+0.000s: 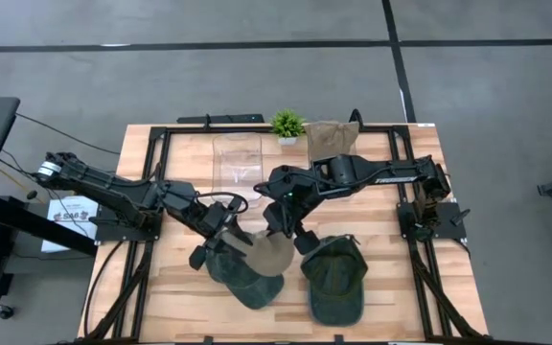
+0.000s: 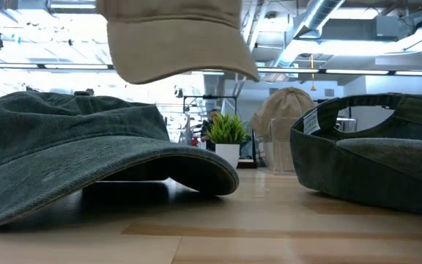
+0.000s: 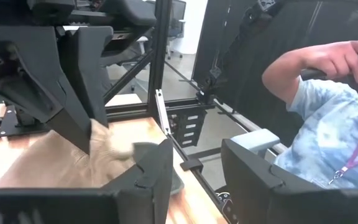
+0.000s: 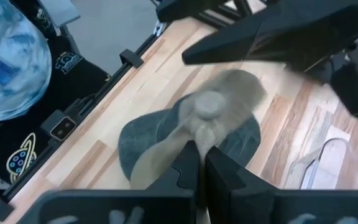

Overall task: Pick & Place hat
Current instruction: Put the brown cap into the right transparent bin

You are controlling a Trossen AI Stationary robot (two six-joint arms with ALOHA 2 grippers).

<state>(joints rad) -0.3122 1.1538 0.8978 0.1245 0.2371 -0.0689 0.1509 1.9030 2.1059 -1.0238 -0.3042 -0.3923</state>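
i've got the tan cotton cap [image 1: 270,255] hanging in the air over the dark green denim cap [image 1: 247,280] at the front left of the worktop [image 1: 185,153]; in the low view its brim floats clear above the green crown, not touching. my right end effector [image 1: 278,228] has its fingers pinched tight together on a fold of the tan fabric, as the right wrist view shows. my left end effector [image 1: 226,230] sits just beside the same cap on its other side, fingers part way apart with no cloth between them; it is not holding the fabric.

to do this step well i'd let the left arm clear away sideways first, so no cloth drags with it. then i'd lower the right arm slowly and centre the tan crown over the green one before releasing, since soft fabric held by one pinch will swing and fold.

the second dark green cap [image 1: 335,278], lying upside down to the right, is near enough that i'd avoid drifting that way. a person in a pale blue tie-dye shirt [image 3: 328,146] stands beyond the frame.
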